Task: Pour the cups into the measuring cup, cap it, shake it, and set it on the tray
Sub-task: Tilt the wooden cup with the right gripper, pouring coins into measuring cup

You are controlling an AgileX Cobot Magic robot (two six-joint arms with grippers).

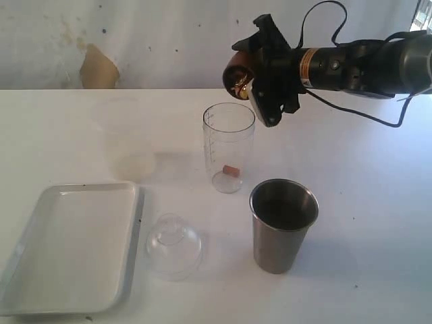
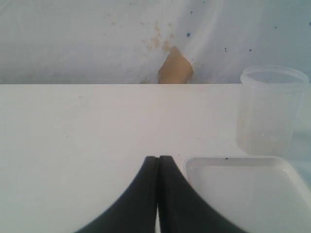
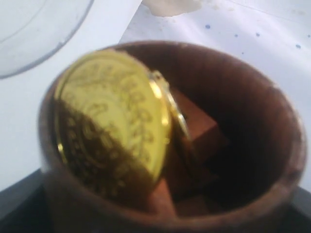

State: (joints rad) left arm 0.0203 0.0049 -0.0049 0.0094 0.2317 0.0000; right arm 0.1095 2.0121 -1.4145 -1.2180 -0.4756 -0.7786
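Note:
My right gripper (image 1: 251, 75) is shut on the brown wooden cup (image 1: 236, 67) and holds it tipped on its side above the rim of the clear measuring cup (image 1: 229, 145). Inside the wooden cup (image 3: 277, 121) a gold embossed disc (image 3: 112, 121) and brown blocks (image 3: 197, 128) lean toward the mouth. One small reddish piece (image 1: 231, 170) lies at the bottom of the measuring cup. The steel tumbler (image 1: 283, 226) stands upright at the front right. At the front left lies the white tray (image 1: 74, 250), with nothing on it. My left gripper (image 2: 158, 160) is shut, well above the table beside a tray corner (image 2: 243, 194).
A clear dome-shaped lid (image 1: 173, 246) rests between the tray and the tumbler. A frosted translucent cup (image 2: 272, 111) stands behind the tray. The table's far edge meets a stained white wall (image 1: 135, 40).

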